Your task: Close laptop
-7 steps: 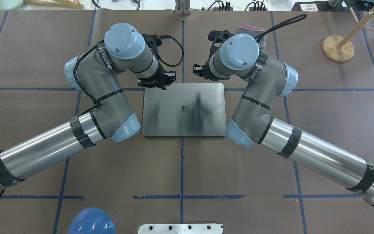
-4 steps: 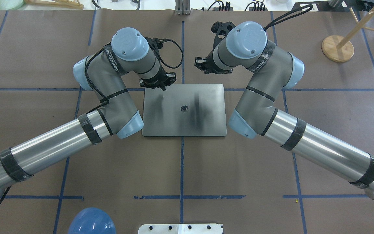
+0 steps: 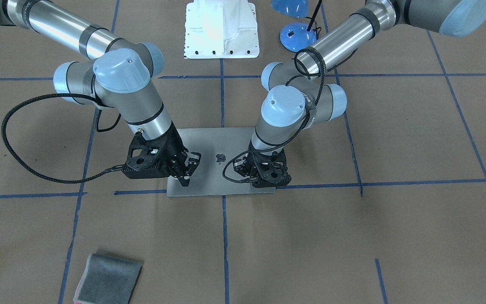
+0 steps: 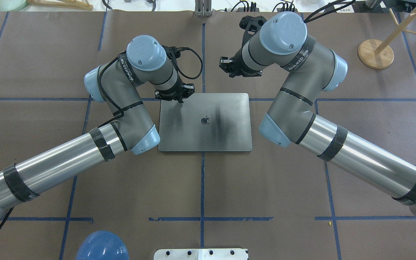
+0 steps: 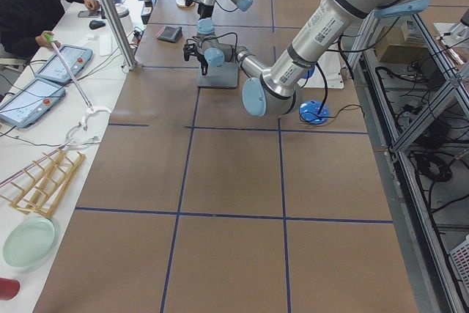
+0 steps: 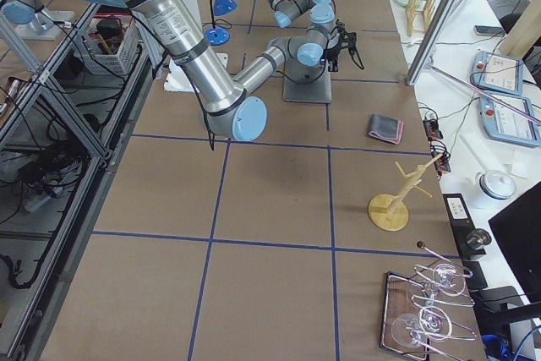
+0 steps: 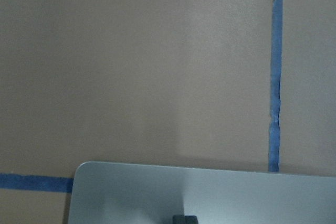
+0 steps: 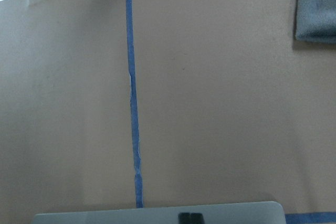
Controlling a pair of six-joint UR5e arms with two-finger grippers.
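Laptop (image 4: 208,133) flat at centre of table (image 4: 42,57), lid down, logo up. Left gripper (image 4: 181,99) clenched, empty, tip at lid's far-left corner. Right gripper (image 3: 184,179) looks clenched, empty, above far edge. Risk: sideways pull-away drags tip, scratching lid or skewing laptop.

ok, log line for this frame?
laptop: lid down, flat | left gripper: shut, at lid's far edge | right gripper: shut, above far edge
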